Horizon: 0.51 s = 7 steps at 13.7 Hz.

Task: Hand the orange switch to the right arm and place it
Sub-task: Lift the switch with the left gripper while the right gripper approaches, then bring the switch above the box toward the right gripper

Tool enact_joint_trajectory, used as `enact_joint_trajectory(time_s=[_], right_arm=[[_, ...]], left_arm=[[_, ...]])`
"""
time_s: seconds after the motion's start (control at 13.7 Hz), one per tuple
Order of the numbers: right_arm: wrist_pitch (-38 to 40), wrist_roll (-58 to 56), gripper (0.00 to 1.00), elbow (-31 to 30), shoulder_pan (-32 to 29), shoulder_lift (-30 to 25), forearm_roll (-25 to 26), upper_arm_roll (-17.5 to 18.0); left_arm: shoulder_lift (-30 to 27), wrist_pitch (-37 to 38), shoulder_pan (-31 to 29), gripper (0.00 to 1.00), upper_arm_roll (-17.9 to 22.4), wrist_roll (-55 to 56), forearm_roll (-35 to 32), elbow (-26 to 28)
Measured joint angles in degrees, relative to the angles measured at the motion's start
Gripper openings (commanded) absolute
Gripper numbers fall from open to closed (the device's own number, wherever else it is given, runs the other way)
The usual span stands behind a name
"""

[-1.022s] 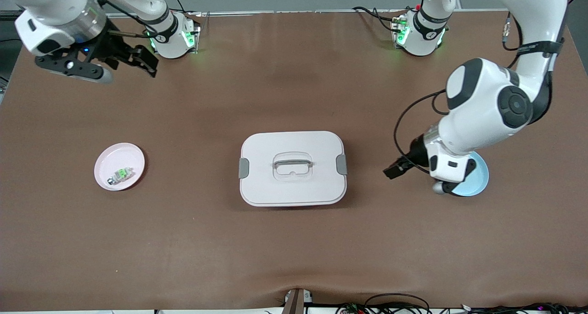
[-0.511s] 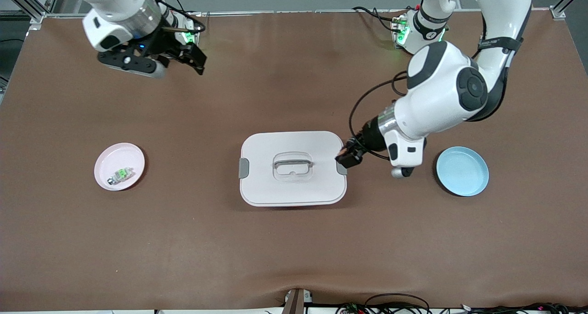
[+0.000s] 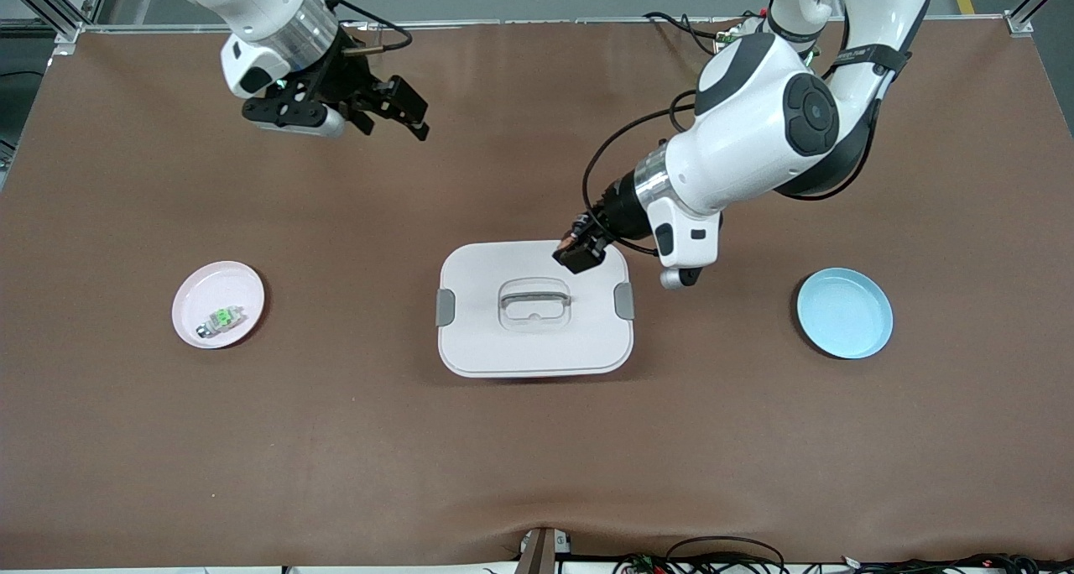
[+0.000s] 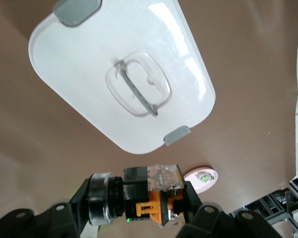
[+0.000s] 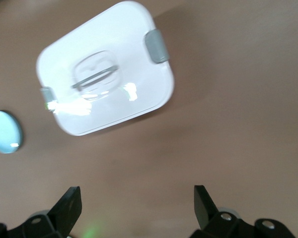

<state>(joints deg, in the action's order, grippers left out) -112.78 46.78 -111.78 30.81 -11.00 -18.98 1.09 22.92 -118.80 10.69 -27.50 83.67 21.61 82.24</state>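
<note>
- The left gripper [image 3: 579, 255] is pinched tight on the orange switch [image 4: 151, 193], up over the corner of the white lidded box [image 3: 503, 347].
- The right gripper [image 3: 394, 117] is wide open and holds nothing, over the tabletop [image 3: 537, 456] near its base.
- The switch looks small, light and hard.
- Its smooth sides may slip, so the right gripper should take the black and metal end.
</note>
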Motion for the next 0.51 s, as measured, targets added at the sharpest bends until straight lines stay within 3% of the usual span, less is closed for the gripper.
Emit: enact_joint_trajectory(time_s=[0.51], right_arm=[[-20.18,6.57,1.00,-7.31,6.58,-1.11,-5.67,0.00]], left_arm=[[2.96,-3.42,4.78,0.00,-0.02,1.87,2.74,-2.35]])
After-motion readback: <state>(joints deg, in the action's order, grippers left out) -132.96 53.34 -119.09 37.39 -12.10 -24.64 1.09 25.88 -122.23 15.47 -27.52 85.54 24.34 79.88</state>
